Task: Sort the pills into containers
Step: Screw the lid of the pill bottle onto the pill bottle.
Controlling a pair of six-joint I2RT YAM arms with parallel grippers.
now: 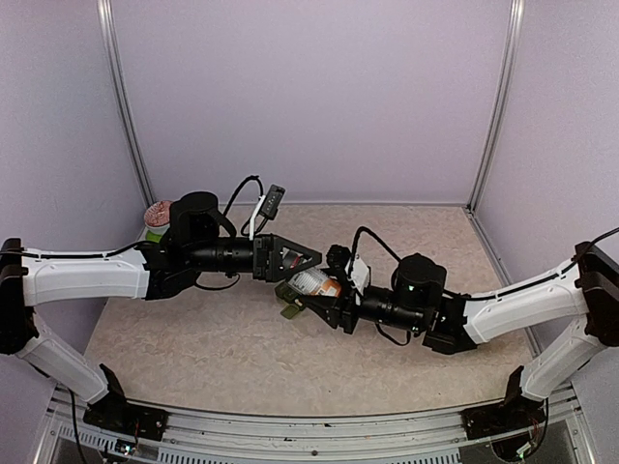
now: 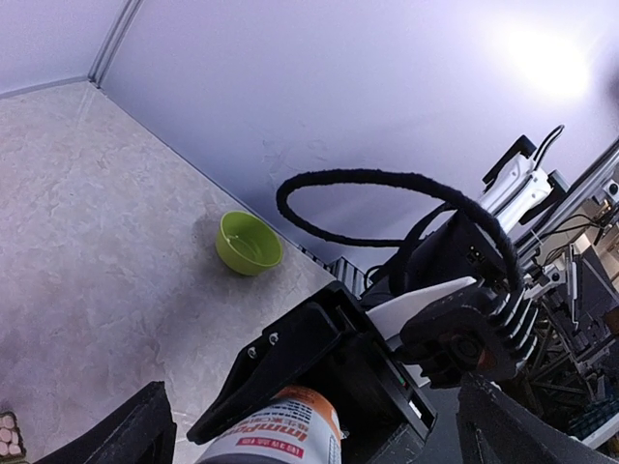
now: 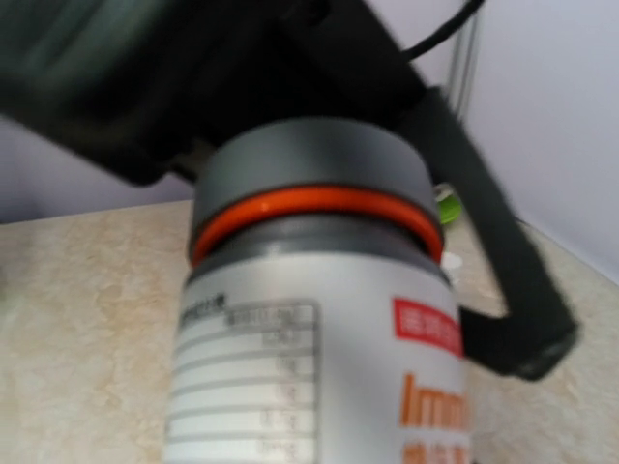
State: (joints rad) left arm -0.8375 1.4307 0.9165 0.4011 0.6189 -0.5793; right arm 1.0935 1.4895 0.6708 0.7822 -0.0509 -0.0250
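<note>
Starting at the far left of the overhead view, a round pinkish thing (image 1: 158, 211) sits at the back of the bench (image 1: 193, 338) with a bit of lime green just under it, half hidden by the left arm; what it is cannot be told. That arm reaches rightward to the middle of the bench. The left gripper (image 1: 308, 257) has its jaws spread wide around the capped end of a white bottle (image 1: 311, 282); whether they touch cannot be told. The bottle lies tilted on its side and has a grey cap, an orange ring and an orange-lettered label. Just beside and partly under it, at mid-bench, lies the dark green strip of containers (image 1: 289, 302), mostly hidden, so its lids cannot be read. The right gripper (image 1: 327, 293) is clamped around the bottle's body, its arm stretching away to the right. In the left wrist view a lime-green bowl (image 2: 249, 242) stands alone near the bench's edge.
</note>
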